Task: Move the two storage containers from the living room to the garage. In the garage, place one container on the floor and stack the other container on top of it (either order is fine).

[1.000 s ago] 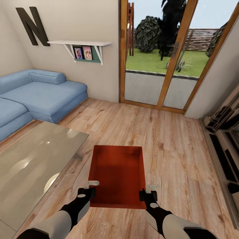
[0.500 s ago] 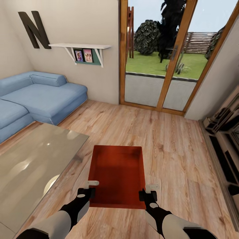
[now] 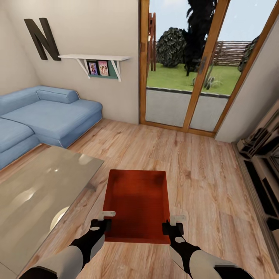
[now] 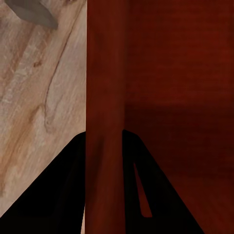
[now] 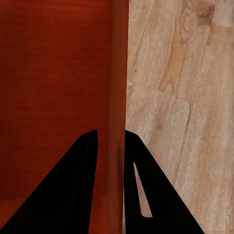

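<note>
I hold one red-orange storage container [image 3: 137, 205] in front of me above the living room's light wood-plank flooring [image 3: 193, 162], open side up and nothing inside. My left gripper [image 3: 101, 223] is shut on its left wall near the close corner. My right gripper [image 3: 172, 226] is shut on its right wall. In the left wrist view the red wall [image 4: 105, 97] runs between the dark fingers of the left gripper [image 4: 103, 136]. The right wrist view has the other wall [image 5: 117, 73] pinched in the right gripper [image 5: 111, 134]. The garage is out of view.
A glass coffee table [image 3: 35, 193] stands close on my left, and a blue corner sofa [image 3: 46, 116] lies behind it. Wood-framed glass doors [image 3: 186, 77] to a garden are straight ahead. A dark shelf unit [image 3: 263, 162] lines the right wall. Bare plank floor stretches ahead.
The whole head view has shifted a little, with the wall letter, shelf and sofa sliding down and right in the picture. The container and both grippers keep their place in it.
</note>
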Available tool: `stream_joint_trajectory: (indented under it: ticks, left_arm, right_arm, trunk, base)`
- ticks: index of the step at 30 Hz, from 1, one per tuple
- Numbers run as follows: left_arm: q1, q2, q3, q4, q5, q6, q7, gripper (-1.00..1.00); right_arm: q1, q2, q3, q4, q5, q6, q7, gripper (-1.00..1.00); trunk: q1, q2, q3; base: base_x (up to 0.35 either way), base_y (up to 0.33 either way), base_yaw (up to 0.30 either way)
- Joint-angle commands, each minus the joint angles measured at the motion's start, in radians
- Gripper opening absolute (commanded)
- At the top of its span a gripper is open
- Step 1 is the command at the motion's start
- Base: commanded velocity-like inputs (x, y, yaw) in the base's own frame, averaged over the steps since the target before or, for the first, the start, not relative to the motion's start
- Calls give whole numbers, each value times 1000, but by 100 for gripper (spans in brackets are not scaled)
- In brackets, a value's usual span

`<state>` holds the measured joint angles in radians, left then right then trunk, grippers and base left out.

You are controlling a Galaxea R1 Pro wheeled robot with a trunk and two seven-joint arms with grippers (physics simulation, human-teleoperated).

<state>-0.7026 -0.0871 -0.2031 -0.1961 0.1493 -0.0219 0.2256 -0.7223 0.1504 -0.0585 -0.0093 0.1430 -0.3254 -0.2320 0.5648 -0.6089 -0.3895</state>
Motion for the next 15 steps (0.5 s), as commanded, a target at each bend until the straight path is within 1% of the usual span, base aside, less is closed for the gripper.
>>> stream_joint_trajectory:
  ticks: [1,6,15]
  left_arm:
    - [-1,-6,48,3,76,-3,21,-100]
    - [-1,-6,48,3,76,-3,21,-100]
    - [-1,-6,48,3,76,-3,21,-100]
  right_arm:
    - [0,0,-26,-3,4,-7,-84,-100]
    - [0,0,-26,-4,4,-8,-84,-100]
    - [0,0,-27,-4,4,-8,-83,-100]
  trunk:
    - [0,-1,-1]
    - [0,-1,2]
    - [0,-1,15]
  base:
    - [0,0,0]
    - [0,0,0]
    - [0,0,0]
